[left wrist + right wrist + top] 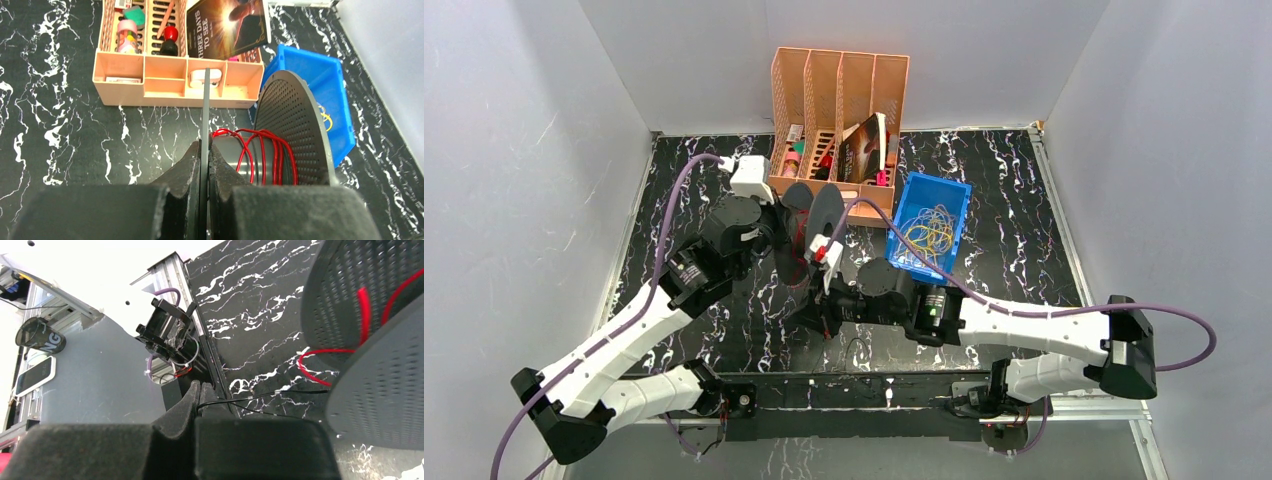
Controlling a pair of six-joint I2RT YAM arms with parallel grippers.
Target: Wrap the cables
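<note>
Left tool clamps one spool disc; right tool pinches a black cable running toward it.

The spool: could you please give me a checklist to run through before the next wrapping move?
1. Grip of the left pincer on the near disc of the spool: ok, shut on it.
2. Grip of the right pincer on the black cable: ok, shut on it.
3. Is the red cable on the core: ok, several turns.
4. Red turns neat: not ok, they cross and a loop bulges out between the discs.
5. Does the black cable reach the core: cannot tell, a disc hides its end.
</note>
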